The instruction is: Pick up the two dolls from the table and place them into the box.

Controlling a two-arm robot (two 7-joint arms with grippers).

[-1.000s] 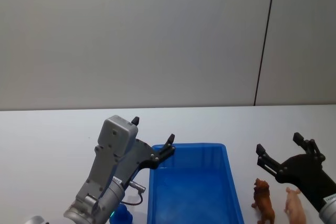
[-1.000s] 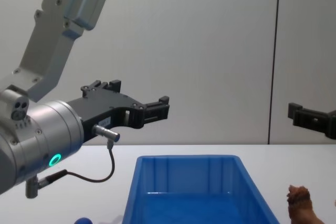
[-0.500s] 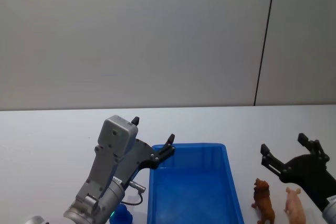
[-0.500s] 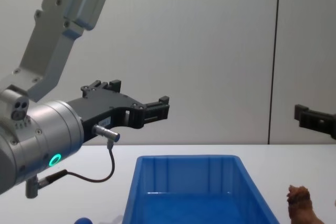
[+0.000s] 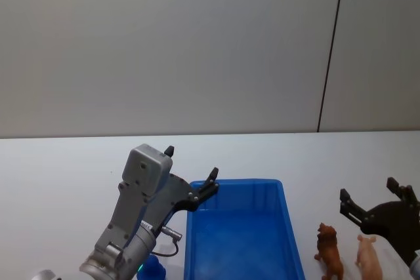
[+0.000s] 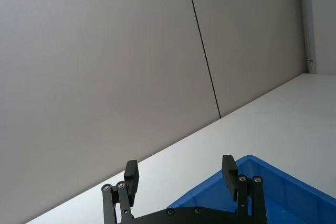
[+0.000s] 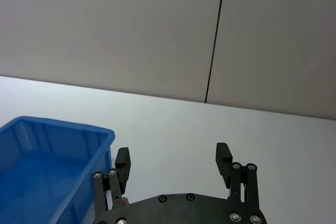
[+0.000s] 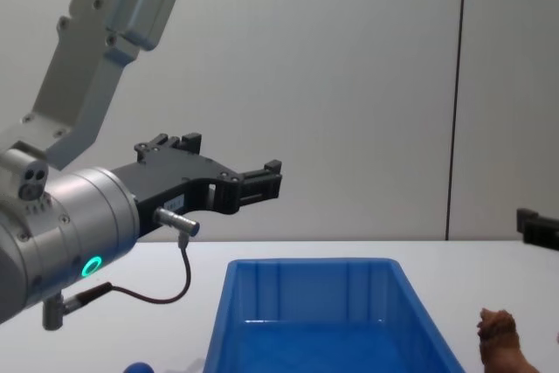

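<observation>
Right jaws gape empty, the nearer pair; brown doll lies at their seven o'clock, pink doll perhaps six; left jaws, also open, idle by box.

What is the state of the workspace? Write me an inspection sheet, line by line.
Surface: white table, flat.
Job's things: brown doll and pink doll stand side by side on the table, right of the blue box; nothing seen inside the box.
Clutter: small blue round object beside the box's left wall.
Grippers: left gripper open, raised near the box's far left corner; right gripper open, raised near the dolls.
Cables: black cable looped under the left wrist.
Surroundings: grey wall, dark vertical seam.
</observation>
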